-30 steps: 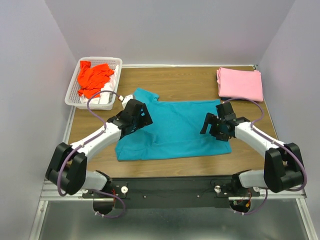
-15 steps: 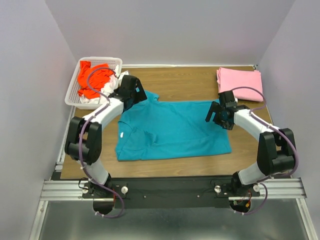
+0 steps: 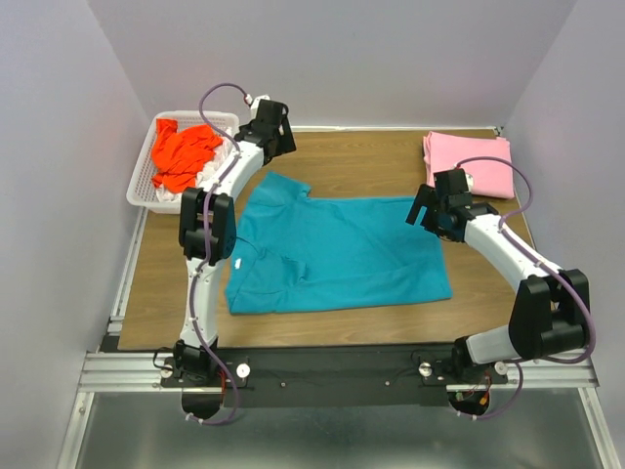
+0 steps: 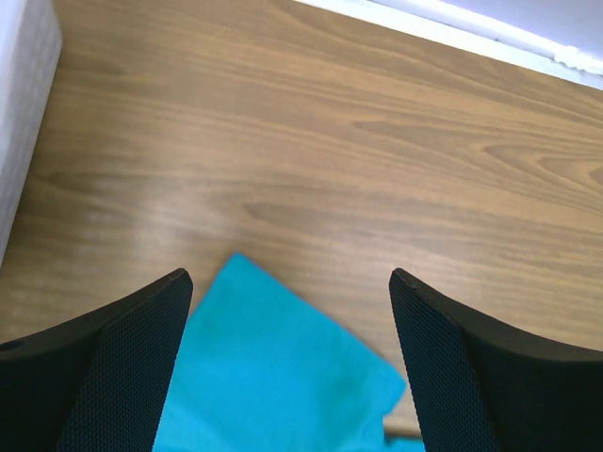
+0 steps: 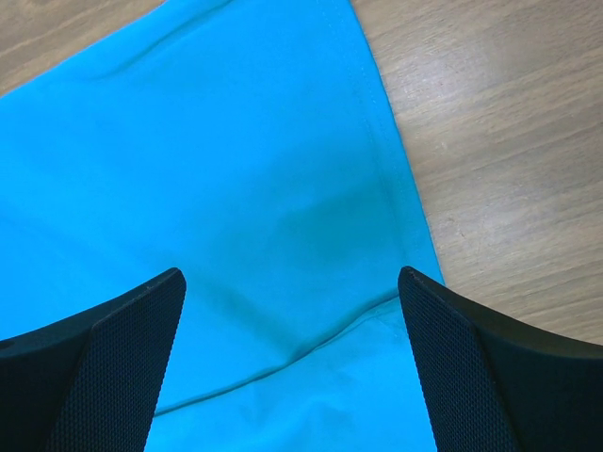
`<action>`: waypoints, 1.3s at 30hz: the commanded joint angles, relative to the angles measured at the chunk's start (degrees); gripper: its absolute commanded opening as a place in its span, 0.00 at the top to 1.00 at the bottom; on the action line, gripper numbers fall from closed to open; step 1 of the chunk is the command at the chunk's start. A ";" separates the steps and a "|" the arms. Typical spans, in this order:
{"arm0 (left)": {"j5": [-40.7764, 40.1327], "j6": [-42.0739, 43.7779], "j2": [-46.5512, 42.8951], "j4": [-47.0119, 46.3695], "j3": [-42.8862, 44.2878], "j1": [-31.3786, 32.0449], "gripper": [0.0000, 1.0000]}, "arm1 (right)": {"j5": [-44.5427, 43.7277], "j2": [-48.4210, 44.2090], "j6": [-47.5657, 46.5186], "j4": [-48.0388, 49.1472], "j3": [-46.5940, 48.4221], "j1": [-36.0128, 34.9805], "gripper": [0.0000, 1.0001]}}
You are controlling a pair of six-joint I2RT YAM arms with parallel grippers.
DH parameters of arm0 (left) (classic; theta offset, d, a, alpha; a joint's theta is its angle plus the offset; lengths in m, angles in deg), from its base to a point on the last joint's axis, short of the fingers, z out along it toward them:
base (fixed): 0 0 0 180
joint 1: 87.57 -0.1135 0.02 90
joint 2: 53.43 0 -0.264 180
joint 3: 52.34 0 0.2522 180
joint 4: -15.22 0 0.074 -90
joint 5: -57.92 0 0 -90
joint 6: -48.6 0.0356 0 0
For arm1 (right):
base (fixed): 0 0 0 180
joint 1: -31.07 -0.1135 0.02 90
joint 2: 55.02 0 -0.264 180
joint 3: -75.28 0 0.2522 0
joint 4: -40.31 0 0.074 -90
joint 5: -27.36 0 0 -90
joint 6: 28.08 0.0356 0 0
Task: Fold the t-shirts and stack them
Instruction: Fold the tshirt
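The pink shirt (image 3: 469,163) lies folded at the far right corner of the tabletop (image 3: 361,156), so by my reading one of four is done and it starts the stack. The teal shirt (image 3: 332,256) lies flat mid-tabletop with its near side already folded in. The orange shirt (image 3: 181,154) sits crumpled in the basket (image 3: 137,186) at the far left, with white cloth (image 3: 176,195) under it, likely the white shirt.

The left pincer (image 4: 292,282) hovers spread wide and empty above the tip of the teal shirt's far sleeve. The right pincer (image 5: 292,278) is likewise spread and empty, over the shirt's far right hem corner.

What is left: finishing the teal shirt, placing it on the pink one, then both basket shirts.
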 commanded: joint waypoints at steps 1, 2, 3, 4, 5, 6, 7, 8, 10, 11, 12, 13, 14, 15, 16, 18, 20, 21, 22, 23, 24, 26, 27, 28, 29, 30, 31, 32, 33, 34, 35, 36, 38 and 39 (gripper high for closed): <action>-2.85 3.09 7.17 8.69 8.60 -0.23 0.09 | -2.03 -0.57 -0.80 -0.61 -0.64 0.08 0.00; -3.47 3.00 8.16 9.48 9.67 -0.23 0.12 | -2.11 -0.66 -0.88 -0.61 -0.64 0.17 0.00; -3.56 2.91 9.30 10.10 10.37 -0.32 0.13 | -2.11 -0.66 -0.89 -0.61 -0.73 0.08 0.00; -3.74 3.08 9.57 10.02 10.12 -0.23 0.14 | -2.37 -0.66 -0.89 -0.61 -0.81 0.08 0.00; -4.09 3.00 9.83 9.84 9.77 -0.32 0.15 | -2.55 -0.66 -0.89 -0.61 -0.99 0.17 0.00; -4.35 2.74 10.01 10.02 9.24 -0.32 0.18 | -2.64 -0.74 -0.89 -0.61 -0.99 0.08 0.00; -4.61 2.47 10.27 10.02 8.89 -0.32 0.18 | -2.55 -0.66 -0.89 -0.61 -0.99 0.17 0.00; -4.88 2.56 10.28 9.49 7.93 -0.32 0.21 | -2.64 -0.48 -0.89 -0.61 -0.99 0.17 0.00; -4.36 2.73 10.54 9.23 7.31 -0.32 0.26 | -2.47 -0.39 -0.97 -0.61 -0.99 0.17 0.00; -3.74 2.65 10.80 9.23 7.22 -0.32 0.29 | -2.81 -0.22 -0.97 -0.61 -0.99 0.08 0.00; -3.13 2.65 11.33 9.14 6.95 -0.32 0.36 | -2.99 -0.13 -0.89 -0.61 -0.90 0.08 0.00; -3.12 2.65 11.51 9.22 6.95 -0.32 0.39 | -2.99 -0.04 -0.89 -0.61 -0.90 0.17 0.00; -3.04 2.56 11.68 9.23 6.86 -0.32 0.40 | -3.08 0.05 -0.89 -0.61 -0.90 0.17 0.00; -2.95 2.56 12.03 9.31 6.86 -0.32 0.43 | -3.08 0.22 -0.97 -0.61 -0.90 0.17 0.00; -3.03 2.56 12.30 9.49 6.86 -0.41 0.43 | -2.99 0.14 -0.97 -0.61 -0.90 0.17 0.00; -2.77 2.56 12.56 9.58 6.95 -0.32 0.43 | -2.99 0.22 -0.89 -0.61 -0.99 0.08 0.00; -2.68 2.47 13.09 9.58 6.95 -0.32 0.48 | -2.99 0.05 -0.89 -0.61 -1.08 0.08 0.00; -2.68 2.38 13.18 9.66 7.13 -0.32 0.49 | -3.08 0.13 -0.89 -0.61 -1.17 0.08 0.00; -2.77 2.38 13.35 9.67 7.13 -0.32 0.49 | -3.08 -0.04 -0.89 -0.61 -1.17 0.17 0.00; -2.68 2.29 13.35 9.67 7.13 -0.32 0.52 | -3.25 -0.13 -0.89 -0.61 -1.25 0.17 0.00; -2.68 2.38 13.35 9.49 7.04 -0.32 0.61 | -3.26 -0.13 -0.89 -0.61 -1.25 0.17 0.00; -2.51 2.38 13.62 9.49 7.04 -0.32 0.65 | -3.52 -0.30 -0.80 -0.61 -1.25 0.17 0.00; -2.51 2.47 13.53 9.49 7.13 -0.32 0.65 | -3.61 -0.30 -0.71 -0.61 -1.17 0.08 0.00; -2.33 2.47 13.62 9.49 7.04 -0.32 0.71 | -3.61 -0.30 -0.71 -0.61 -1.17 0.08 0.00; -2.24 2.64 13.62 9.49 7.13 -0.23 0.74 | -3.61 -0.30 -0.62 -0.61 -1.17 0.08 0.00; -1.98 2.65 13.70 9.49 7.13 -0.32 0.78 | -3.69 -0.22 -0.62 -0.61 -1.08 0.17 0.00; -1.63 2.91 13.62 9.40 7.13 -0.32 0.90 | -4.04 -0.13 -0.53 -0.53 -0.91 0.08 0.00; -1.63 3.00 13.53 9.40 7.13 -0.32 0.96 | -4.05 -0.04 -0.36 -0.53 -0.82 0.08 0.00; -1.54 3.08 13.53 9.40 7.13 -0.32 1.00 | -4.31 0.48 -0.27 -0.53 -0.47 0.08 0.00; -1.54 3.09 13.09 9.31 7.13 -0.32 1.00 | -4.57 0.75 -0.10 -0.61 0.41 0.17 0.00; -1.45 3.17 12.92 9.23 6.95 -0.23 1.00 | -5.10 1.10 0.17 -0.53 1.02 0.08 0.00; -1.37 3.17 12.39 8.88 6.34 -0.23 1.00 | -5.62 2.41 0.87 -0.53 1.73 0.17 0.00; -0.93 3.43 10.55 8.00 5.29 -0.23 1.00 | -6.68 3.91 1.57 -0.44 4.36 0.17 0.00; -0.84 3.35 9.67 6.60 4.32 -0.15 1.00 | -7.47 4.87 2.88 -0.35 5.24 0.17 0.00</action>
